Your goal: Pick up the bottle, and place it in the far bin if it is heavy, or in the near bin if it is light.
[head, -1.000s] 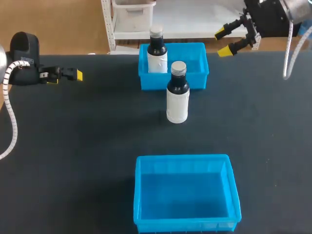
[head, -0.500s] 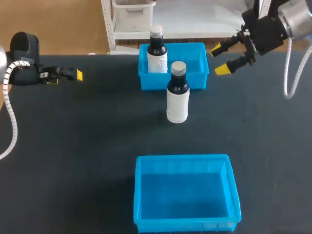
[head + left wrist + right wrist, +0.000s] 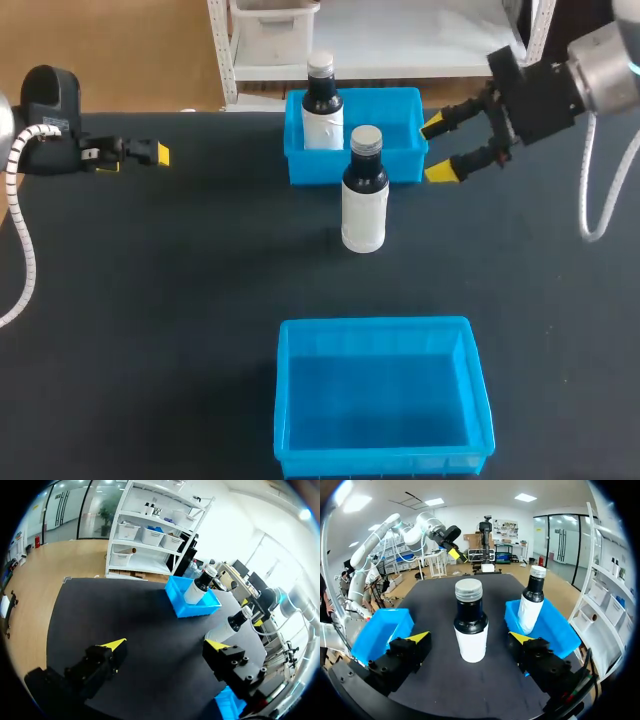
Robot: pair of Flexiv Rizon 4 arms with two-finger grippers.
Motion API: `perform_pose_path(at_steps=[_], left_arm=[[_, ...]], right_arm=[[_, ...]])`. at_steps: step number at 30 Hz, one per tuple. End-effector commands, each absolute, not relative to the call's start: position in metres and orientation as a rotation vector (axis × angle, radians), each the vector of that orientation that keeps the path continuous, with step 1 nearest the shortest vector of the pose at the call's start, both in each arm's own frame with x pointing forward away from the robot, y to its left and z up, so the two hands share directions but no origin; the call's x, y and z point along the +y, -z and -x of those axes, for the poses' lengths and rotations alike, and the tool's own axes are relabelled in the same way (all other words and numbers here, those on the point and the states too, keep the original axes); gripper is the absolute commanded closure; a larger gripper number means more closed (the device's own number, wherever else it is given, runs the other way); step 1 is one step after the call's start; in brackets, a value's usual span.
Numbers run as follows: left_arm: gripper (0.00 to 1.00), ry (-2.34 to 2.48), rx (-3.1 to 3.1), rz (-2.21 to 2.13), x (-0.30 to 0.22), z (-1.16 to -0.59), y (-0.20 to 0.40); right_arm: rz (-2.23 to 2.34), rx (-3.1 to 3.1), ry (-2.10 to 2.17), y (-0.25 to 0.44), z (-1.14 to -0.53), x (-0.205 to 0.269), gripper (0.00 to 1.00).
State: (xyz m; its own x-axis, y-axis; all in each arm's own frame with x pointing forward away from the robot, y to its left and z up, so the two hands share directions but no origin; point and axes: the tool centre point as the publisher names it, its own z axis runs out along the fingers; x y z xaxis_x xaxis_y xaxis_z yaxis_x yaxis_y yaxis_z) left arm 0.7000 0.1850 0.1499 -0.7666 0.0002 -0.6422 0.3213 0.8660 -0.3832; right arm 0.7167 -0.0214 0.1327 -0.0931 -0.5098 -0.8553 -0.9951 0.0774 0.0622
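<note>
Bottle (image 3: pixel 364 190): upright on table (image 3: pixel 180 290), just before far bin (image 3: pixel 400 168); second bottle (image 3: pixel 322 100) inside it. Near bin (image 3: pixel 375 323): well apart. Right gripper (image 3: pixel 435 149): spread, unladen, beside far bin. Left gripper (image 3: pixel 158 153): spread, far off.

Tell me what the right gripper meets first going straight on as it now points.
The right gripper would likely meet the bottle on the table: its wrist view shows it centred ahead of the open fingers, the far bin off to one side.
</note>
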Motion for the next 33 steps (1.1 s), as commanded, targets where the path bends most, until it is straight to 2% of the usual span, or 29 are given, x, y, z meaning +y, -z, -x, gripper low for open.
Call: perform_pose_path(at_steps=[1,33], left_arm=[[0.0,0.636,2.374,-0.232,0.185,-0.7,-0.15],[0.0,0.636,2.374,-0.232,0.185,-0.7,-0.15]], right_arm=[[1.436,1.714,-0.809,-0.128,-0.716,-0.005,0.0],[1.562,1.638,-0.953,-0.128,-0.723,0.03,0.0]])
